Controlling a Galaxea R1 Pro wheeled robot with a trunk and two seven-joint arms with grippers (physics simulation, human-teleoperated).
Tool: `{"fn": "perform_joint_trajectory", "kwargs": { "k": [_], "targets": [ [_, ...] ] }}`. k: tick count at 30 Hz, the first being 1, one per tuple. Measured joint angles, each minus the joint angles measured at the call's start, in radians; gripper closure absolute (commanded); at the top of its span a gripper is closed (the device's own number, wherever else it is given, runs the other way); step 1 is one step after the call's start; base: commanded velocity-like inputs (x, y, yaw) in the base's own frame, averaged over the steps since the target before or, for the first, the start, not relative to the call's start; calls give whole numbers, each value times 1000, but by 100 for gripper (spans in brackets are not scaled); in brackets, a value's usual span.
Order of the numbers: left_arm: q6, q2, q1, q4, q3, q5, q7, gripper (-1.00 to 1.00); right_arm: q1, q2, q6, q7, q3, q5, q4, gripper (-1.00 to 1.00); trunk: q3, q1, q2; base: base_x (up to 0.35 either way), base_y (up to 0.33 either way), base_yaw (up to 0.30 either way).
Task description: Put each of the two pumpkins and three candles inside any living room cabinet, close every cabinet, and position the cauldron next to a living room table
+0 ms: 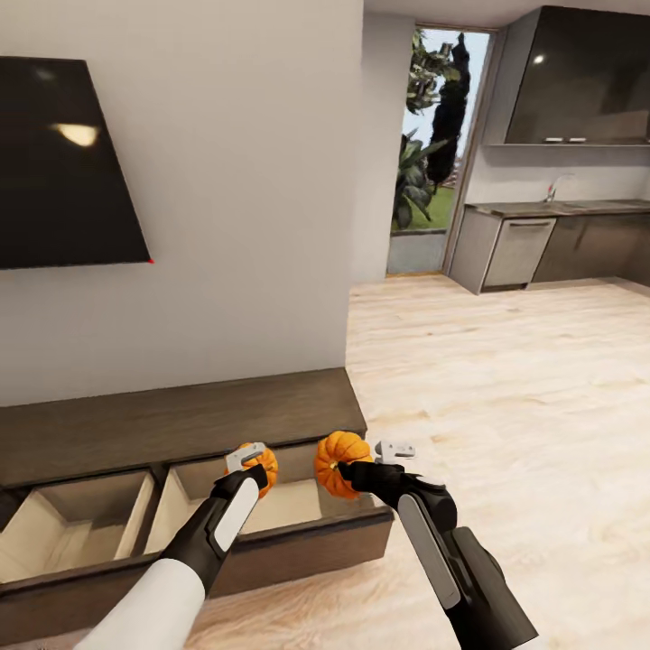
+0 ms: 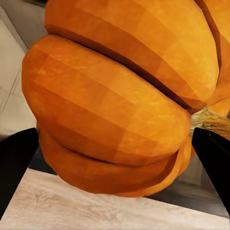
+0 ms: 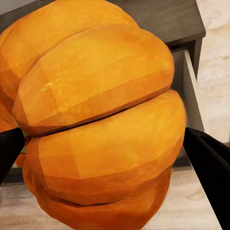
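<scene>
Left gripper (image 1: 255, 465): clamped on pumpkin (image 1: 264, 468). Right gripper (image 1: 361, 471): clamped on second pumpkin (image 1: 340, 462). Open cabinet drawer (image 1: 298, 533) beneath both. Step: stowing. Next: lower, release inside.

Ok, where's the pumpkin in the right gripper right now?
In the head view the pumpkin sits in the right gripper, above the right open drawer of the cabinet.

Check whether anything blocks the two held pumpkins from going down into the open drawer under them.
Nothing visible does. The left gripper holds one round orange ribbed pumpkin, the right gripper the other pumpkin, both over the low dark-brown wooden cabinet's open pale-wood drawer, whose visible floor looks bare.
</scene>
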Motion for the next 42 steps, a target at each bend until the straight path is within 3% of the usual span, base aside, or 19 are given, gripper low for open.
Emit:
{"fn": "perform_joint_trajectory", "kwargs": {
  "k": [16, 31, 42],
  "targets": [
    [0, 0, 0, 1, 1, 1, 0, 100, 0, -9, -1, 5, -1, 0, -3, 100, 0, 0, 0, 319, -1, 31],
    [0, 0, 0, 0, 0, 1, 0, 100, 0, -2, -1, 2, 0, -2, -4, 100, 0, 0, 0, 74, 7, 226],
    [0, 1, 0, 0, 0, -2, 0, 100, 0, -5, -1, 3, -2, -3, -8, 100, 0, 0, 0, 113, 34, 19]
  ]
}}
